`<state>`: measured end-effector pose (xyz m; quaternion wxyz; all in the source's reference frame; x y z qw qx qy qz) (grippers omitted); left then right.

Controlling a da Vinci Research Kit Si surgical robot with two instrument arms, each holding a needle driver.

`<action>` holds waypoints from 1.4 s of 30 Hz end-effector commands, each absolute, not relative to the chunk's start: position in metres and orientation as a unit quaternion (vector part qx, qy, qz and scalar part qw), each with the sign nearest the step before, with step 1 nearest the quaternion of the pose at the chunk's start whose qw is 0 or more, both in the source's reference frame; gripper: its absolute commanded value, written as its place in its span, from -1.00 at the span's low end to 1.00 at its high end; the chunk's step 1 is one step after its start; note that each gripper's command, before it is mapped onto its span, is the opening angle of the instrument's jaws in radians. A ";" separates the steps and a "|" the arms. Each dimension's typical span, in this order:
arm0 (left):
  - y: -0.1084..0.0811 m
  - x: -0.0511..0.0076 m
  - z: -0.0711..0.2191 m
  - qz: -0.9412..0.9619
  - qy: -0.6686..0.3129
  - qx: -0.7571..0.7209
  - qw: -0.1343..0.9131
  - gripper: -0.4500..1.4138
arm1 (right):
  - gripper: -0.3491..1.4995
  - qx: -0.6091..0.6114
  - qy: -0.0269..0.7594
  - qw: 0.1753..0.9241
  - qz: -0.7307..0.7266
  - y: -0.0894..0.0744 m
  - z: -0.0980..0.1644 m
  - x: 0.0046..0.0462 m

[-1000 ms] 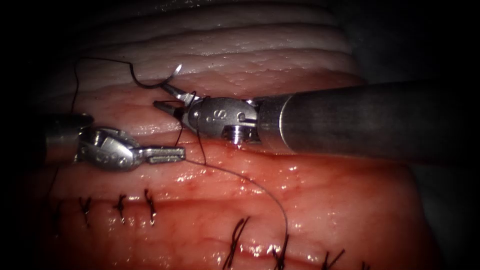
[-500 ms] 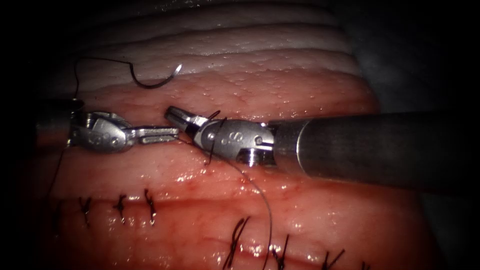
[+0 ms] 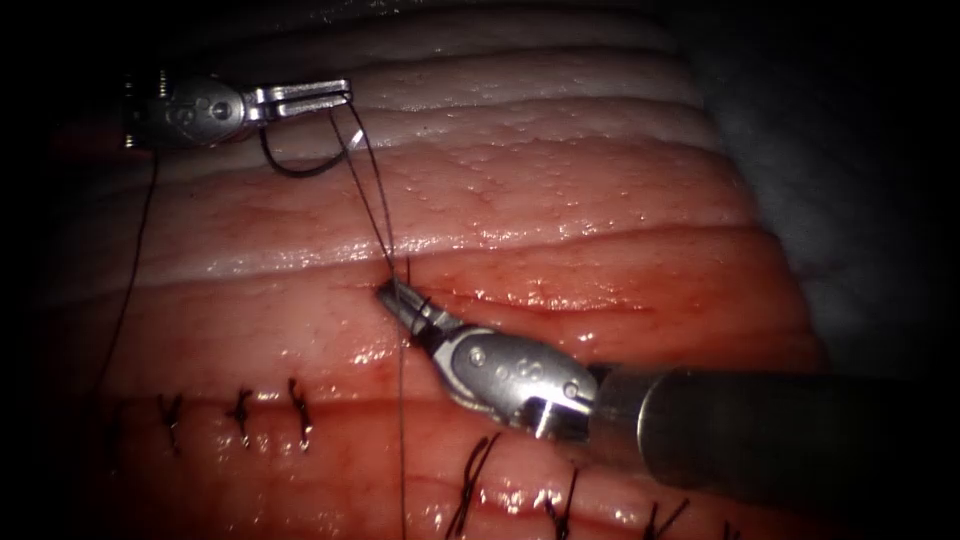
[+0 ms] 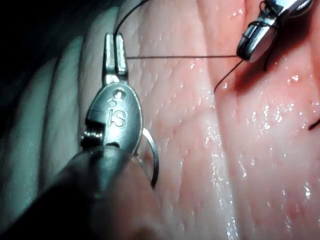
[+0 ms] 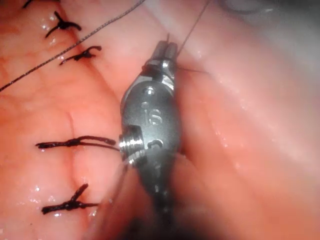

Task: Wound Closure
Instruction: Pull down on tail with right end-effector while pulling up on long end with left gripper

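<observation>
Two polished steel needle drivers work over the wet, glistening tissue (image 3: 600, 200), whose pale ridged fat gives way to pink, pebbled flesh. The left tool (image 3: 335, 95) has its slim flat jaws pressed together on the thin dark thread (image 3: 365, 190); in the left wrist view the thread (image 4: 180, 57) runs taut from those jaws (image 4: 114, 50) straight across to the other tool. The right tool (image 3: 392, 296), with a rounded, shiny wrist body, pinches the same thread at its narrow tip, strands wrapped around its jaws; the right wrist view shows the tip (image 5: 166, 50) closed with thread leaving it. The curved needle (image 3: 300, 165), a thin dark arc, lies free on the tissue just beneath the left tool's jaws, held by neither tool and not in the tissue. Another length of thread drops from below the right tool's tip toward the row of black knotted stitches (image 3: 240, 410) along the cut, beside the right tool's shaft.
</observation>
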<state>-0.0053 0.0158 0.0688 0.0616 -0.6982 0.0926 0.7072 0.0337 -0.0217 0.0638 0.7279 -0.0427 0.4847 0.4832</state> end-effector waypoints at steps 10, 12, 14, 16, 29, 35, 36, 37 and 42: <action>0.021 -0.0076 0.074 0.714 0.108 -0.688 0.072 -1.00 | -1.00 0.091 0.432 0.696 0.566 -0.023 0.065 0.0348; 0.022 -0.0079 0.074 0.714 0.108 -0.687 0.074 -1.00 | -1.00 0.112 0.425 0.689 0.577 -0.023 0.065 0.0347; 0.022 -0.0081 0.075 0.714 0.108 -0.687 0.080 -1.00 | -1.00 0.145 0.417 0.673 0.594 -0.023 0.065 0.0347; 0.023 -0.0082 0.076 0.716 0.108 -0.685 0.084 -1.00 | -1.00 0.175 0.408 0.657 0.610 -0.024 0.065 0.0347; 0.027 -0.0080 0.079 0.727 0.115 -0.670 0.092 -1.00 | -1.00 0.149 0.462 0.629 0.607 -0.025 0.062 0.0343; 0.027 -0.0081 0.081 0.747 0.136 -0.642 0.107 -1.00 | -1.00 0.088 0.467 0.646 0.597 -0.025 0.062 0.0341; 0.027 -0.0082 0.081 0.751 0.139 -0.636 0.111 -1.00 | -1.00 0.081 0.467 0.651 0.593 -0.025 0.062 0.0341; 0.028 -0.0080 0.081 0.750 0.146 -0.634 0.117 -1.00 | -1.00 0.078 0.465 0.650 0.596 -0.025 0.062 0.0340; 0.030 -0.0075 0.083 0.755 0.152 -0.626 0.123 -1.00 | -1.00 0.055 0.464 0.657 0.592 -0.025 0.062 0.0339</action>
